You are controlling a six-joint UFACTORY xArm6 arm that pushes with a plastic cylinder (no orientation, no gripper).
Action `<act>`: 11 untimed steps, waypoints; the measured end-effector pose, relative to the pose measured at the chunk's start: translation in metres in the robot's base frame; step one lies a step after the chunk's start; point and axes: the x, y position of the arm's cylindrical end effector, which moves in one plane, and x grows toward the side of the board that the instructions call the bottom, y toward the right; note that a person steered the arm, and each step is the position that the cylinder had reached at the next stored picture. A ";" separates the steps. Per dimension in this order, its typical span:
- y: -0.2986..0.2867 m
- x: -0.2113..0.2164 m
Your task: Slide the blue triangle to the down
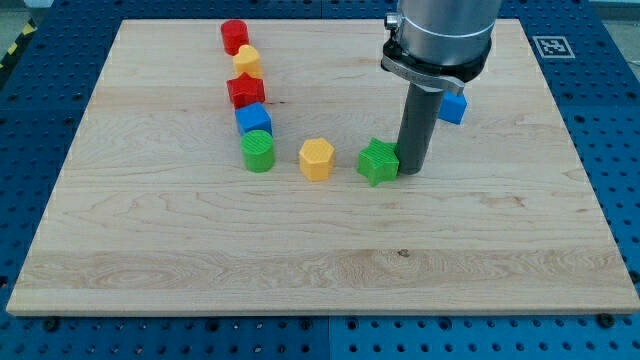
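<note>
The blue triangle [454, 107] lies on the wooden board [320, 260] at the view's upper right, partly hidden behind my rod. My tip [411, 172] rests on the board below and left of the blue triangle, right next to the right side of the green star [378, 161]. Whether the tip touches the star I cannot tell.
A yellow hexagon [316, 158] lies left of the green star. A column runs at the view's upper left: red cylinder [234, 36], yellow block [247, 61], red star [245, 91], blue cube [254, 120], green cylinder [258, 151]. The arm's grey body [440, 35] hangs over the upper right.
</note>
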 end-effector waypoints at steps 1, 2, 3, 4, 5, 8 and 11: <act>0.000 -0.018; -0.007 -0.064; -0.011 -0.116; 0.017 -0.155; 0.038 -0.158; 0.060 -0.139; 0.078 -0.084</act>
